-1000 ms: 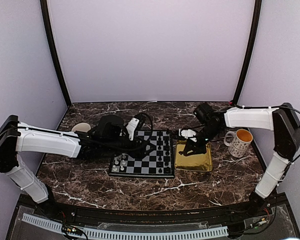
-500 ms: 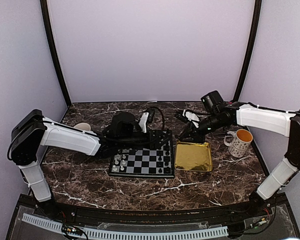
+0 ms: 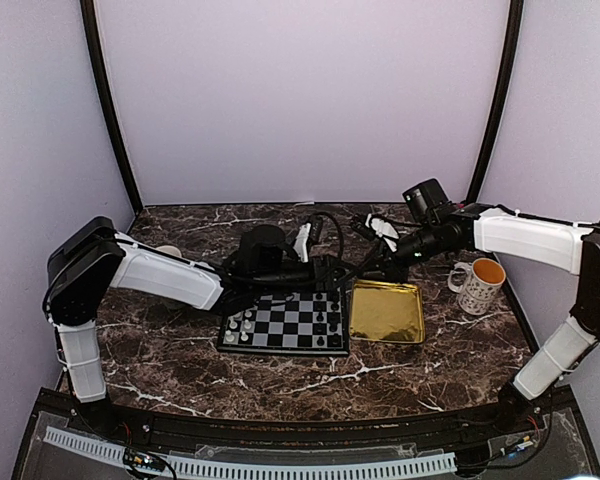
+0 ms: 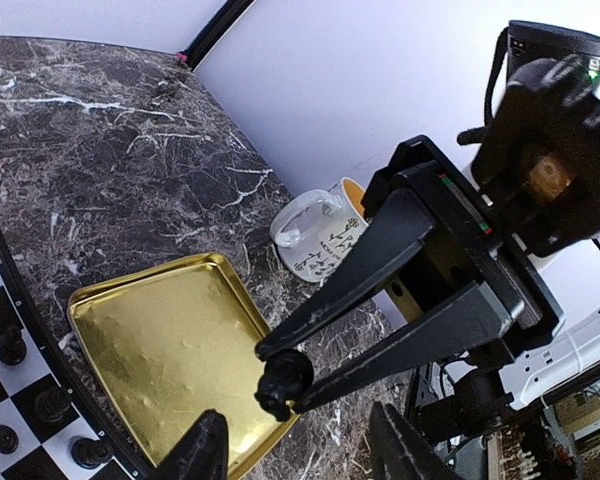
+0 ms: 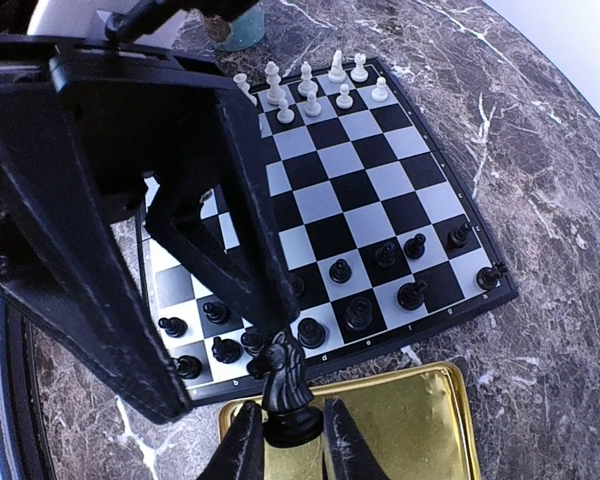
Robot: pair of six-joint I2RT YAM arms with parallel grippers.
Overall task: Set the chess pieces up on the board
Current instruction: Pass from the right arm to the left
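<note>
Between the clamped fingers of the right gripper (image 5: 290,440): one black knight (image 5: 285,385). Left gripper (image 4: 298,420) astride it, jaws apart. Judged handover; left must close squarely before right releases.

A black knight (image 5: 283,375) is tipped over, pinched at its base by the right hand (image 5: 288,445). Just beyond that hand the board (image 5: 360,190) lies flat, with black pieces (image 5: 385,255) on its nearer rows and white pieces (image 5: 308,95) along the far edge.

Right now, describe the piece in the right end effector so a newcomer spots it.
Find the gold tray right of the board. Over the gap between them, the right end effector pinches a black knight by its base. Unlike the other black pieces, it's airborne.
</note>
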